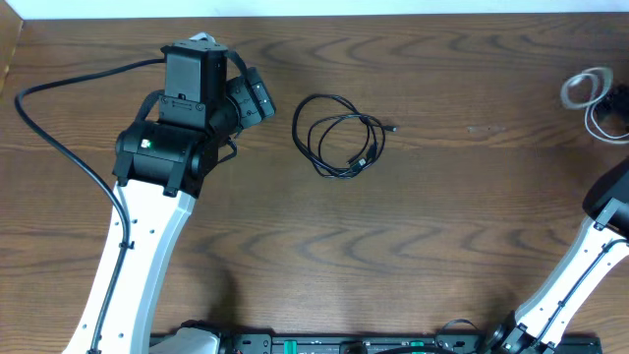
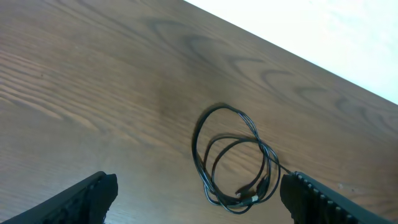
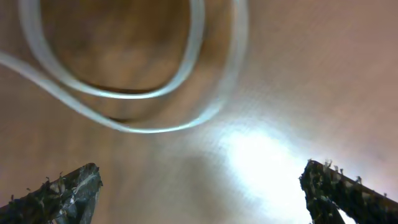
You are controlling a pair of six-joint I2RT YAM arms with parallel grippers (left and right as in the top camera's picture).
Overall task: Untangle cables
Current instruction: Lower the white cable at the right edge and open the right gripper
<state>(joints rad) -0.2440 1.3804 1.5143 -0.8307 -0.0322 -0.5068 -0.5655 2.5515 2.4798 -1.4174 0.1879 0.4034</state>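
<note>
The black cable [image 1: 356, 162] lies coiled in loose loops on the wooden table [image 1: 442, 246], near its middle. In the left wrist view the black cable [image 2: 249, 194] lies just ahead of my left gripper [image 2: 199, 208], which is open, empty and above the table. In the overhead view my left gripper [image 1: 254, 98] is to the left of the coil. The white cable [image 1: 567, 90] lies looped at the far right edge. In the right wrist view the white cable [image 3: 149, 129] shows blurred and close ahead of my right gripper [image 3: 199, 193], which is open and empty.
The left arm's thick black wire [image 1: 59, 138] trails over the table's left side. The right arm [image 1: 609, 202] enters at the right edge. The table's far edge meets a white surface [image 2: 323, 31].
</note>
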